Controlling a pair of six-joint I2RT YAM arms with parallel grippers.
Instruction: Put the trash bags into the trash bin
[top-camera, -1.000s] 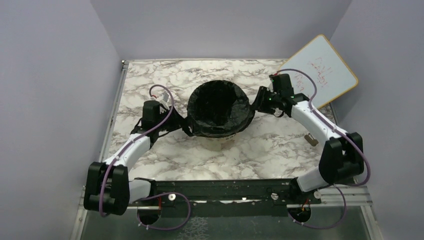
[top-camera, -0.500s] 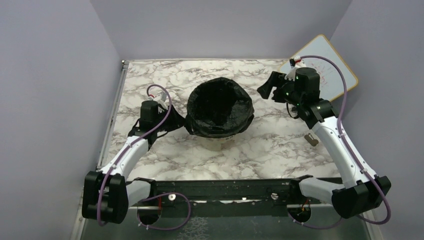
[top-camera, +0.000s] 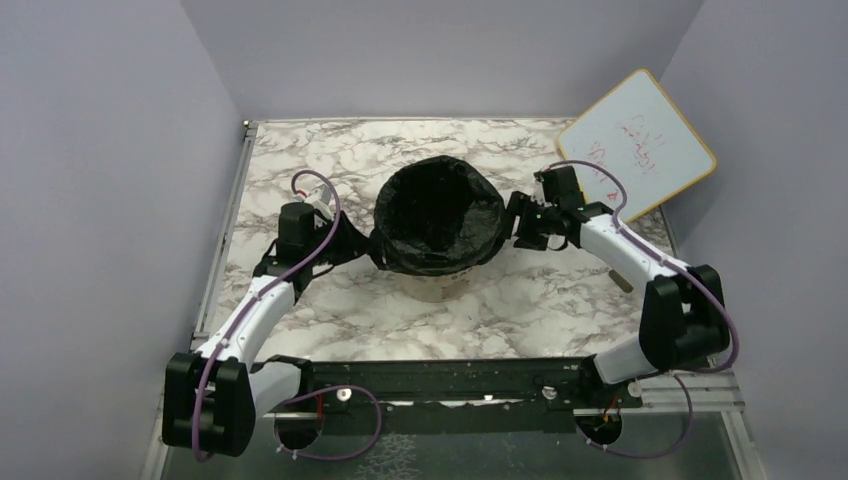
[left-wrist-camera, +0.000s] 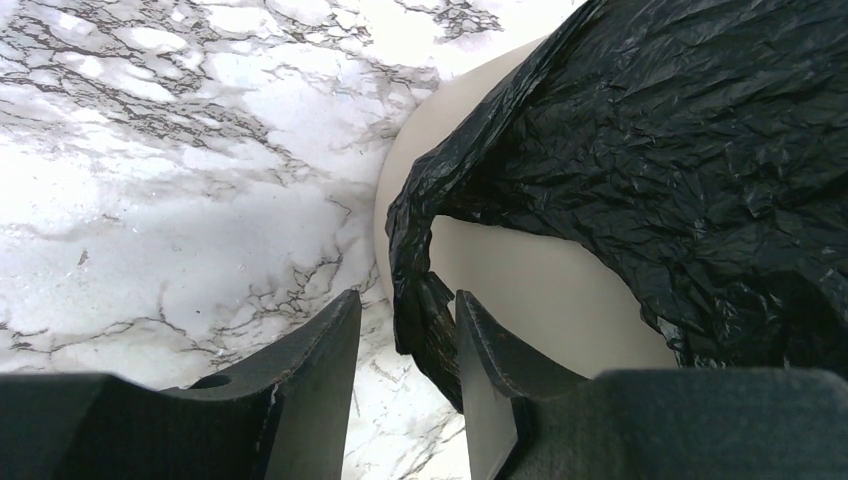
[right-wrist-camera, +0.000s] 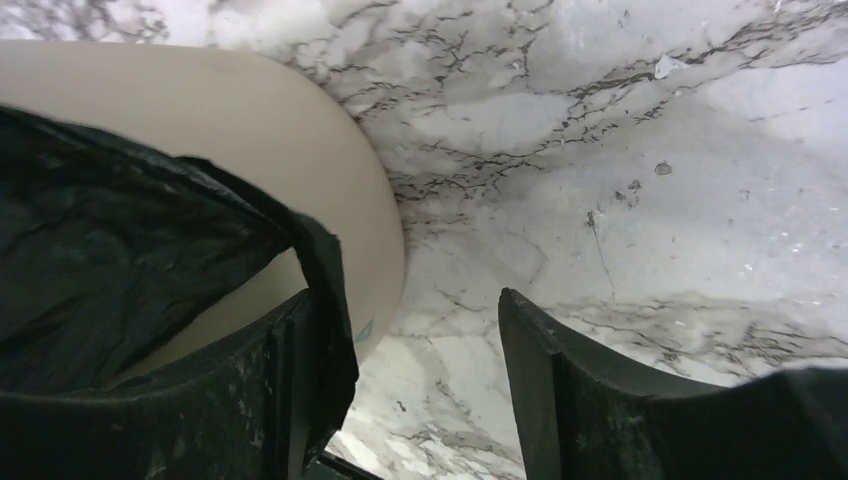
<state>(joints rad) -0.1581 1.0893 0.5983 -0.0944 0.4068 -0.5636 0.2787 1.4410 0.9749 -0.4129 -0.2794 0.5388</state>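
Observation:
The beige trash bin (top-camera: 435, 288) stands mid-table, lined by the black trash bag (top-camera: 440, 210), whose edge is folded over the rim. My left gripper (top-camera: 362, 245) is at the bin's left side. In the left wrist view it (left-wrist-camera: 405, 300) is open, with the bag's loop handle (left-wrist-camera: 430, 310) hanging between the fingers against the right one, beside the bin wall (left-wrist-camera: 520, 270). My right gripper (top-camera: 512, 218) is at the bin's right side. In the right wrist view it (right-wrist-camera: 405, 300) is partly open, a bag strip (right-wrist-camera: 325, 290) lying along its left finger by the bin (right-wrist-camera: 250, 110).
A white board with a yellow frame (top-camera: 640, 140) leans at the back right corner. A small brown object (top-camera: 622, 277) lies on the marble table (top-camera: 300, 160) under the right arm. Purple walls close in the left, back and right sides.
The right arm lifted away toward the board half a second ago, then came back down to the bin's right side. The left arm has hardly moved.

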